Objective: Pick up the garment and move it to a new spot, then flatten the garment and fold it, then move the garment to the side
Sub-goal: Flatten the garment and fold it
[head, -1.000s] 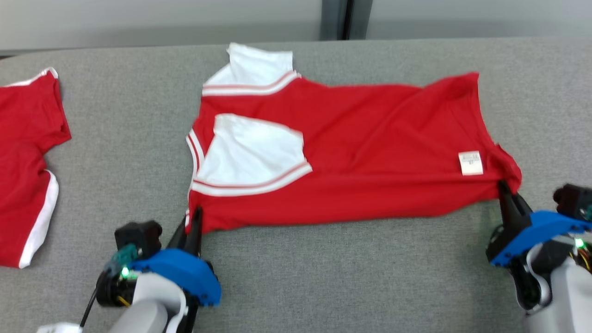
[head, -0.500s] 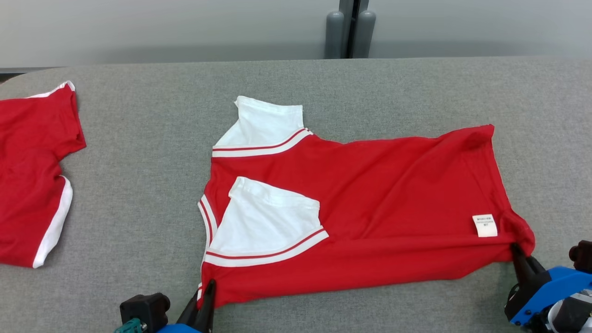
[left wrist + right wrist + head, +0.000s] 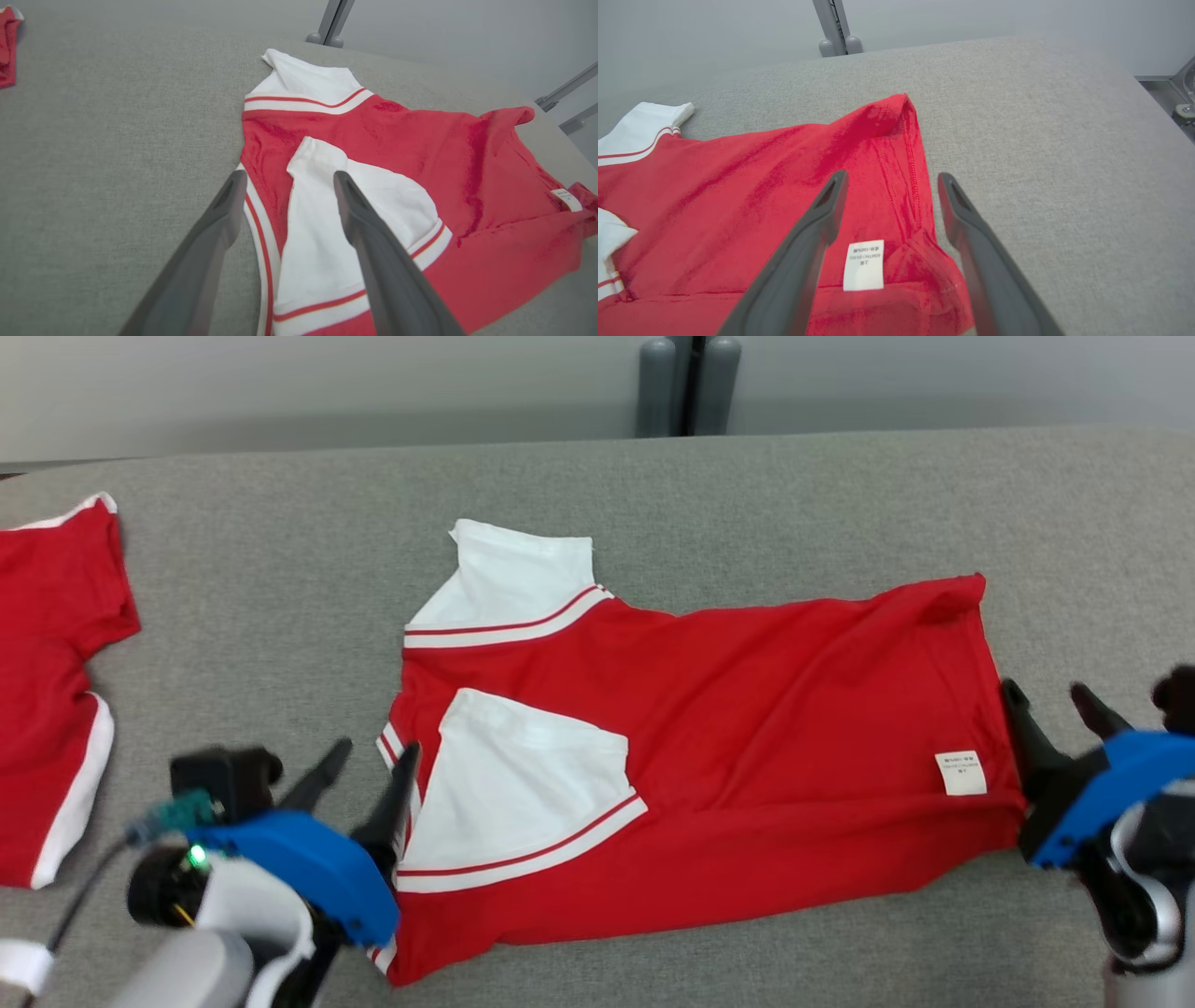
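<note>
Two ends of a red-and-white T-shirt (image 3: 747,728), spread on a grey table (image 3: 280,616), are flanked by the left gripper (image 3: 377,747) and right gripper (image 3: 1043,688), fingers held apart.

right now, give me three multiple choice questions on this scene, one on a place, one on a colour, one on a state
1. Where is the white label on the red garment?
A. at the collar end
B. at the end by the right jaws
C. on the bare table

2. What colour is the sleeve folded over the garment's body?
A. blue
B. all red
C. white with a red stripe

3. How do the two sets of jaws stand?
A. both shut on cloth
B. both open, pinching nothing
C. left open, right shut

Answers:
1. B, since the head view shows the label on the cloth right beside the right jaws.
2. C, since the sleeve is white with a thin red stripe along its band.
3. B, since in each wrist view the pair stands spread apart with no cloth pinched.
</note>
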